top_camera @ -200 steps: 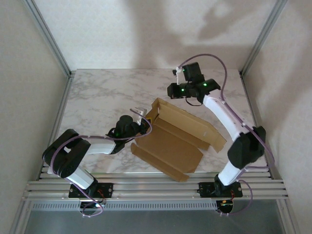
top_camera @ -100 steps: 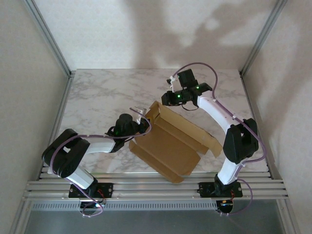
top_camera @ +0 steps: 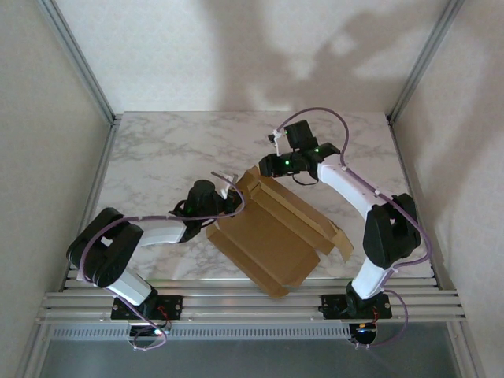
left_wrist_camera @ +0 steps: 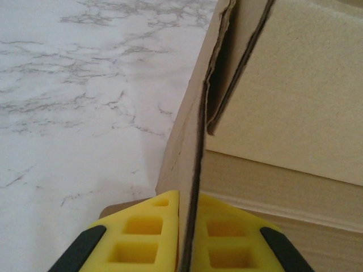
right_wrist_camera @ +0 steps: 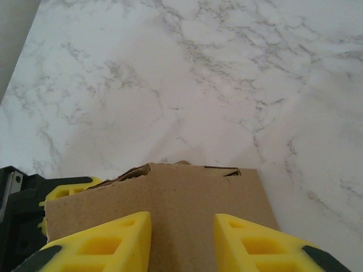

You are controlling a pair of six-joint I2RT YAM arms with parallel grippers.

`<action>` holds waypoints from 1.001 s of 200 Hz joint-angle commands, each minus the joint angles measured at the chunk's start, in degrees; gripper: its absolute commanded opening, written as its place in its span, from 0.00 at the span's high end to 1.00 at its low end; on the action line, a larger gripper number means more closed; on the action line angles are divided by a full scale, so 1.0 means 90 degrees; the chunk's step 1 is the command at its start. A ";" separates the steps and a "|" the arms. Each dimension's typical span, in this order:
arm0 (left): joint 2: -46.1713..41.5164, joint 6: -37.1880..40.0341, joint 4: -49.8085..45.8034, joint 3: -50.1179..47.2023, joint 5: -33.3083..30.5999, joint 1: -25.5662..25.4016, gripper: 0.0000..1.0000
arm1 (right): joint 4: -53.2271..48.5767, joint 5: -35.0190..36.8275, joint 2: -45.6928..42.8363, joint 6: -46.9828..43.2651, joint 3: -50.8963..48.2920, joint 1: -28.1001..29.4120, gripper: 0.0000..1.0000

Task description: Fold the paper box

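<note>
moved: right tool (top_camera: 264, 164) now closer over paper box (top_camera: 272, 236), toward worktop (top_camera: 157, 157) near edge.
left tool (left_wrist_camera: 187, 238): clamped on box wall.
right tool: fingers apart, gripping nothing.

Built of white shells and black joints, trailed by looping lilac cables (top_camera: 319, 112). Lit green on the black wrist block (top_camera: 303, 150) behind the right claw (top_camera: 265, 166). Tipped with yellow pads (right_wrist_camera: 108, 241), moulded in square pockets, black-cornered outside; likewise at the left claw (left_wrist_camera: 187, 238).
</note>
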 commanded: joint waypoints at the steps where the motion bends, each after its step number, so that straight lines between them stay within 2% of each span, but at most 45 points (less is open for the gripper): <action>1: 0.0077 0.0110 -0.1173 0.0018 0.0204 0.0041 0.90 | 0.0265 0.0559 -0.0162 0.0032 -0.0247 0.0059 0.66; 46: 0.0152 0.0232 -0.1389 0.0263 0.0342 0.0040 0.90 | 0.1224 0.0316 -0.0240 0.0371 -0.0626 0.0053 0.65; 89: 0.0130 0.0340 -0.1517 0.0333 0.0342 0.0043 0.90 | 0.1802 0.0143 -0.0239 0.0540 -0.0859 0.0050 0.59; 128: 0.0123 0.0397 -0.1623 0.0429 0.0362 0.0040 0.89 | 0.2235 0.0033 -0.0205 0.0717 -0.1049 0.0011 0.57; 172: 0.0105 0.0468 -0.1751 0.0527 0.0362 0.0040 0.89 | 0.2723 -0.0368 -0.0151 0.0937 -0.1179 -0.0091 0.44; 200: 0.0103 0.0507 -0.1828 0.0587 0.0342 0.0040 0.89 | 0.2748 -0.0683 -0.0042 0.0912 -0.1177 -0.0102 0.43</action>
